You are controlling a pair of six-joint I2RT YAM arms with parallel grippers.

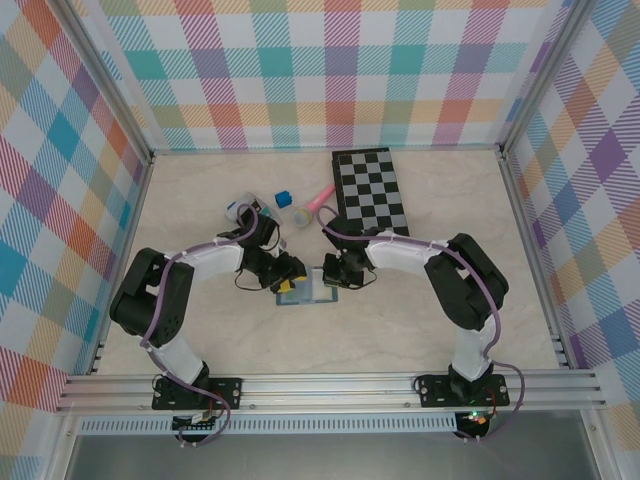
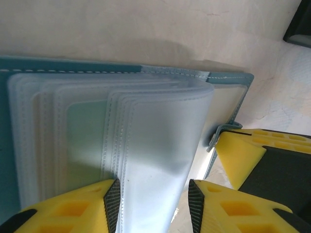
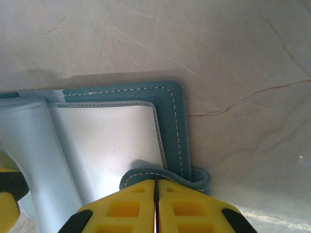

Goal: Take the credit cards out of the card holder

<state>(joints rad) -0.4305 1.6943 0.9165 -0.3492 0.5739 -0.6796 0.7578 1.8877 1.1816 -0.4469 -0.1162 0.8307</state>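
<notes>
Lying open on the table (image 1: pixel 385 335), about midway between the side edges and nearer the near edge, well apart from the chessboard (image 1: pixel 370 190) at the far edge, the holder (image 1: pixel 308 293) has its clear sleeves (image 2: pixel 146 136) fanned up from the spine. The right claw (image 3: pixel 155 187) is closed tight on the strap (image 3: pixel 200 178) at a cover edge, bracing the holder. The left claw (image 2: pixel 153 199) stands about half wide with a curl of sleeves between its pads, not clearly pinching them. One pale green card (image 2: pixel 85 131) seems to sit inside a sleeve. By my reading, opening and bracing are done, and drawing the cards out is all left to do.
</notes>
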